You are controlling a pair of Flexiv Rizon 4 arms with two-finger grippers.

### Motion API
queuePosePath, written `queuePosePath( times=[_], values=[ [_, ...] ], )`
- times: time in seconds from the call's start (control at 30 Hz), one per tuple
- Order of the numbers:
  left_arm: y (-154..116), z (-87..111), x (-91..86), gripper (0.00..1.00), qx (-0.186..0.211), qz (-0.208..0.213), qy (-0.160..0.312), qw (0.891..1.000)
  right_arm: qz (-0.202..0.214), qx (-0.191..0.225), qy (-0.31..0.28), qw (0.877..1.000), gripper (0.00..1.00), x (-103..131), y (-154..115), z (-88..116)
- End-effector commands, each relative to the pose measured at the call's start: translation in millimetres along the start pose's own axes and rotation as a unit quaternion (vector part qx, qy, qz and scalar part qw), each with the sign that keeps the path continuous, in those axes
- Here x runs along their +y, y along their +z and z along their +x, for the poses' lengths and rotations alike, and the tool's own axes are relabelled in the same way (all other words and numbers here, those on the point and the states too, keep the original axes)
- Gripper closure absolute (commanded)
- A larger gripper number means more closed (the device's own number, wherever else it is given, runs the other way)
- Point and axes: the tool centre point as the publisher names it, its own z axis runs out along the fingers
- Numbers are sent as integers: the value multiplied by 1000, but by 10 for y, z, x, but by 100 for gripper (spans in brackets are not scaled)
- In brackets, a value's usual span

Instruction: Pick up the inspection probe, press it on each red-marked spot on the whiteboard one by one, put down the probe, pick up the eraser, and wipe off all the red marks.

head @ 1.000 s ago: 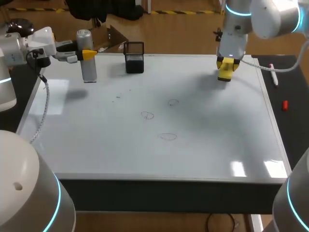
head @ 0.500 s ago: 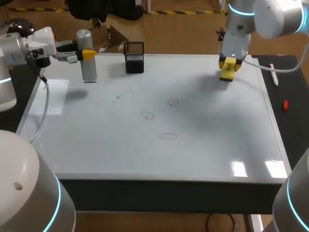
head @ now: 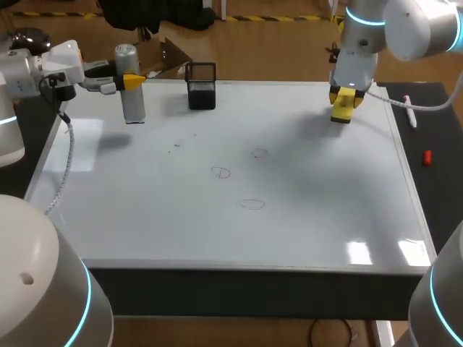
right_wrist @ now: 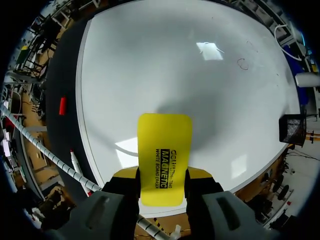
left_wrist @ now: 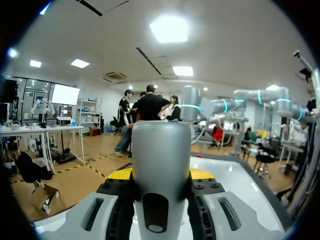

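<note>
The inspection probe, a grey upright cylinder, hangs just over the whiteboard's far left corner, and my left gripper is shut on its upper part. In the left wrist view the probe fills the space between the fingers of that gripper. My right gripper is shut on the yellow eraser above the board's far right corner. The right wrist view has the eraser sticking out ahead of the gripper, over the white surface. Three faint circled marks lie near the board's middle.
A black mesh basket stands at the far edge, right of the probe. On the dark tabletop beyond the board's right edge lie a marker pen and a small red cap. A cable trails down the board's left side.
My right gripper has drifted slightly to the right with the eraser. The left arm and the probe have stayed put.
</note>
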Motion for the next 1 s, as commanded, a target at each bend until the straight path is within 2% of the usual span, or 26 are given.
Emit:
queuePosePath(
  times=[0.03, 0.2, 0.37, 0.53, 0.7, 0.83, 1.0],
  values=[
    [2, 14, -8, 100, -2, 0, 1, 1000, 1, 2, -1, 1000, 100, 0, -19, 7],
    [167, 246, -51, 100, 27, 10, 7, 1000, 1, 2, -1, 1000, 100, 0, -19, 7],
    [366, 580, -41, 100, 68, 27, 10, 997, 1, 2, -1, 1000, 100, 0, -19, 7],
    [557, 966, -34, 100, 117, 58, 15, 991, 1, 2, -1, 1000, 100, 0, -19, 7],
    [752, 1267, -2, 100, 163, 74, 24, 984, 1, 2, -1, 1000, 100, 0, -19, 7],
    [910, 1437, 45, 100, 191, 72, 28, 979, 1, 2, -1, 1000, 100, 0, -19, 7],
    [1111, 1557, 137, 100, 221, 66, 24, 973, 1, 2, -1, 1000, 100, 0, -19, 7]
  ],
)
